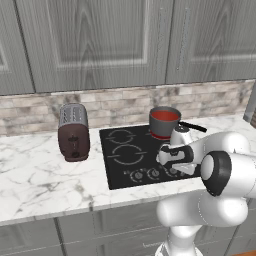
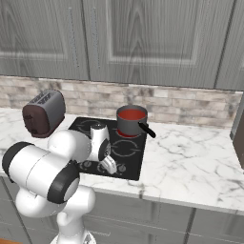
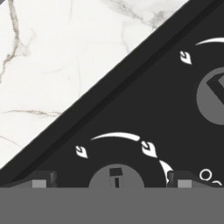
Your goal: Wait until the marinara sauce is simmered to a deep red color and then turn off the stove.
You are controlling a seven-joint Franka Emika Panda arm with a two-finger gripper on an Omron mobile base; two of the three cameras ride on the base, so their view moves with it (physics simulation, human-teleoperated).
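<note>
My arm folds low over the stove (image 1: 127,155), my gripper (image 3: 116,180) pointing down with fingers spread either side of a knob (image 3: 116,176); sauce (image 1: 164,116) sits behind.

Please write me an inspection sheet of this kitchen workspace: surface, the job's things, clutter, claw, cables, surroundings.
Surface: white marble counter.
Job's things: marinara sauce, red, in a grey saucepan on the stove's back corner; knob row along the front edge.
Clutter: brown-and-silver toaster beside the stove.
Claw: claw low over one knob, fingers either side, open.
Cables: nothing seen.
Surroundings: grey wood cabinets, brick backsplash.
</note>
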